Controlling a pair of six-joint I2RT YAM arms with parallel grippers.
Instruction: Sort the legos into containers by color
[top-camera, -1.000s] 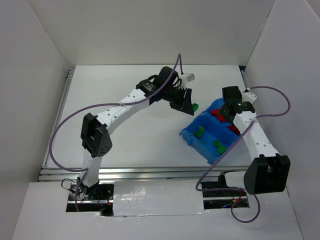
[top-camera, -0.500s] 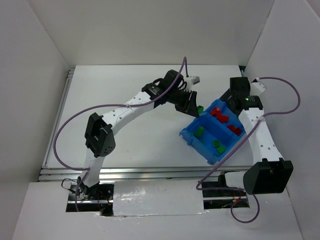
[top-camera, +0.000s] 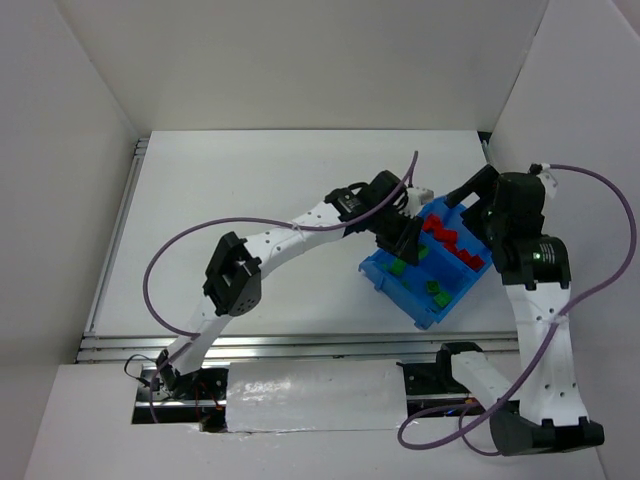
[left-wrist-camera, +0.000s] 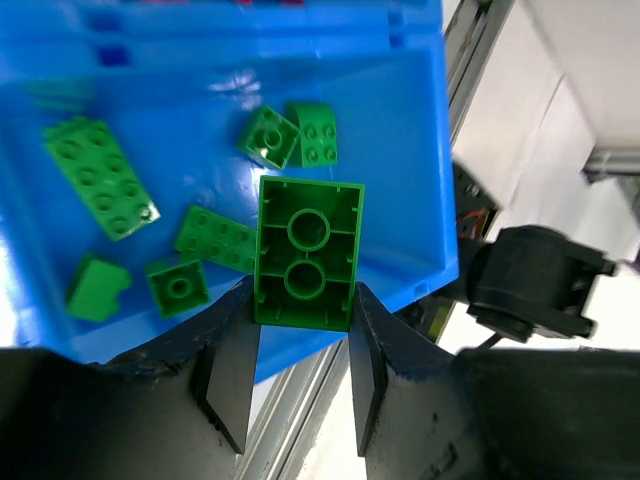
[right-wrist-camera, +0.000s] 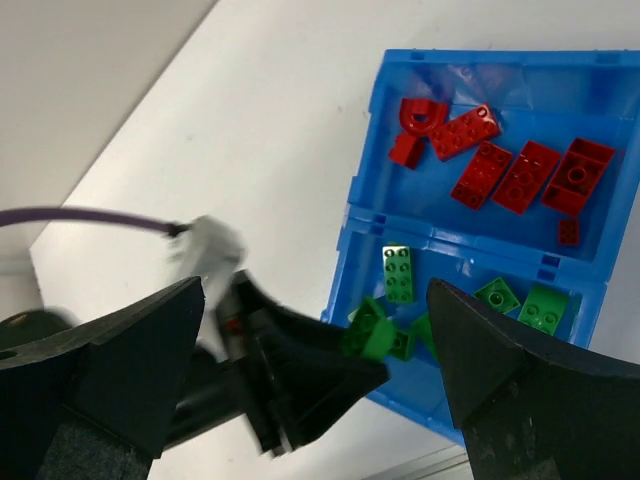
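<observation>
The blue bin (top-camera: 375, 270) lies at the right of the table, split by a divider. Its far compartment holds several red legos (top-camera: 440, 236) and its near compartment several green legos (top-camera: 434, 291). My left gripper (top-camera: 412, 250) is shut on a green lego (left-wrist-camera: 306, 253) and holds it over the green compartment (left-wrist-camera: 400, 150). The right wrist view shows that lego (right-wrist-camera: 368, 328) above the bin's near corner. My right gripper (right-wrist-camera: 315, 380) is open and empty, raised above the bin (right-wrist-camera: 365, 210). Red legos (right-wrist-camera: 500, 170) fill the far compartment there.
White walls enclose the table on the left, back and right. A metal rail (top-camera: 300, 345) runs along the table's near edge. The left arm's purple cable (top-camera: 200, 235) loops over the table's left half.
My left gripper has carried the green lego right and down over the bin's green compartment. My right gripper has lifted up and away from the bin.
</observation>
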